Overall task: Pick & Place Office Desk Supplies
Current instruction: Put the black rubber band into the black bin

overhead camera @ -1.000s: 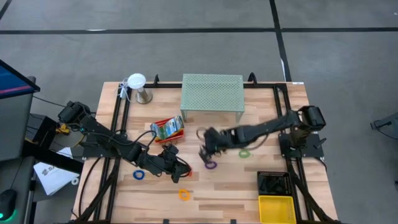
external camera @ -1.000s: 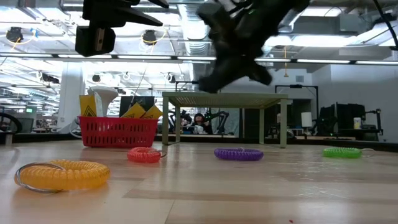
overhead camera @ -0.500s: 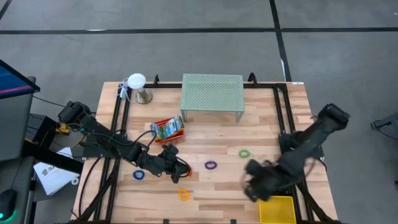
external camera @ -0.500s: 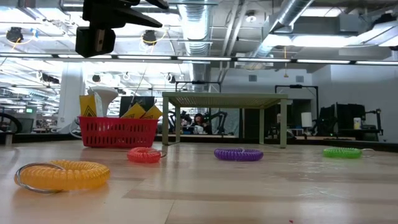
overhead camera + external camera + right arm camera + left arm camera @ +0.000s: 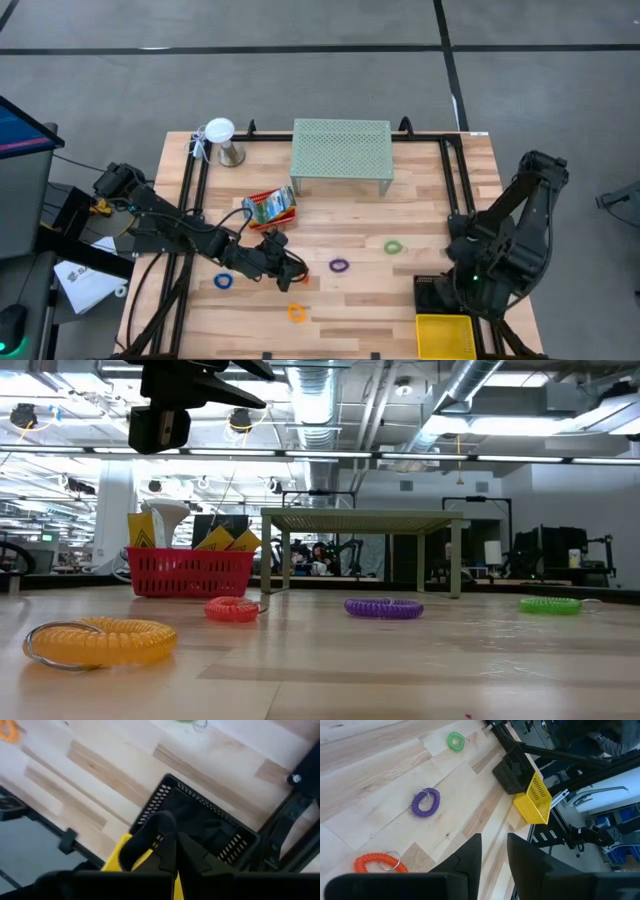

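Note:
Coiled elastic loops lie flat on the wooden table: blue [image 5: 223, 281], orange-yellow [image 5: 296, 312], purple [image 5: 340, 265] and green [image 5: 393, 246]. A red loop [image 5: 377, 863] lies just ahead of my left gripper. Crayon boxes and a card pack [image 5: 268, 206] stand in the red tray. My left gripper [image 5: 287, 270] hovers low over the table's near middle, its fingers [image 5: 470, 857] a little apart and empty. My right gripper [image 5: 452, 288] is shut above the black tray [image 5: 210, 827] at the near right. I see a dark, curved band between its fingers [image 5: 170, 845].
The mint-green mesh shelf [image 5: 341, 148] stands at the far middle, and a white object on a metal stand [image 5: 221, 138] at the far left. The yellow tray [image 5: 445, 335] sits at the near right corner beside the black tray. Black frame rails run along both table sides.
My right gripper has swung from the table's middle, beside the purple loop, toward the near right corner and now hangs over the black tray; it has left the low view. The loops lie where they were.

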`<state>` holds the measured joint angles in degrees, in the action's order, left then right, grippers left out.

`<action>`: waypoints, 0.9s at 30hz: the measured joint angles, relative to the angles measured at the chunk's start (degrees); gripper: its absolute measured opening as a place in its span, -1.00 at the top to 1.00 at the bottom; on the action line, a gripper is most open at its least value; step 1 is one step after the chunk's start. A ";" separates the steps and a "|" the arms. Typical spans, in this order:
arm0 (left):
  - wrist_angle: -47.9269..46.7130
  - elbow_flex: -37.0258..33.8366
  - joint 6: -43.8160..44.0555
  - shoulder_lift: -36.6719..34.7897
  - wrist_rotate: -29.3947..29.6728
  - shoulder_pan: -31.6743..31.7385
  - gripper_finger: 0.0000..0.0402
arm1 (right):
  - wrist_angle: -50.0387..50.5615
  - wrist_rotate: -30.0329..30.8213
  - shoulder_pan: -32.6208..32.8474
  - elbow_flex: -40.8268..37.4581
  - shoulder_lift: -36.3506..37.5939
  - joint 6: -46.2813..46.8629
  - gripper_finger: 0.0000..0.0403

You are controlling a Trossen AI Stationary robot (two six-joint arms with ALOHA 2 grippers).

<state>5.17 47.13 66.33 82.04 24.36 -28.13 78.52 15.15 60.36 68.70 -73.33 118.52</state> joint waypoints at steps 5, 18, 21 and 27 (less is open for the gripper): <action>0.00 0.00 -0.09 0.00 -0.04 0.34 0.56 | -9.54 -1.77 -0.06 -7.19 -2.58 0.68 1.00; 0.25 0.00 0.08 0.00 -0.72 0.25 0.56 | -25.78 -3.29 -1.77 -19.58 -2.75 0.20 1.00; 0.52 0.00 0.10 -0.01 -0.71 0.25 0.56 | -25.85 -3.29 -1.77 -19.60 -2.75 0.01 1.00; 0.46 0.00 0.10 0.00 -0.68 0.25 0.56 | -26.46 -2.81 -1.76 -19.62 -2.75 -2.22 0.88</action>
<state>5.63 47.13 66.43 82.04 23.68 -27.88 52.06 12.34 58.60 49.08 -76.07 116.30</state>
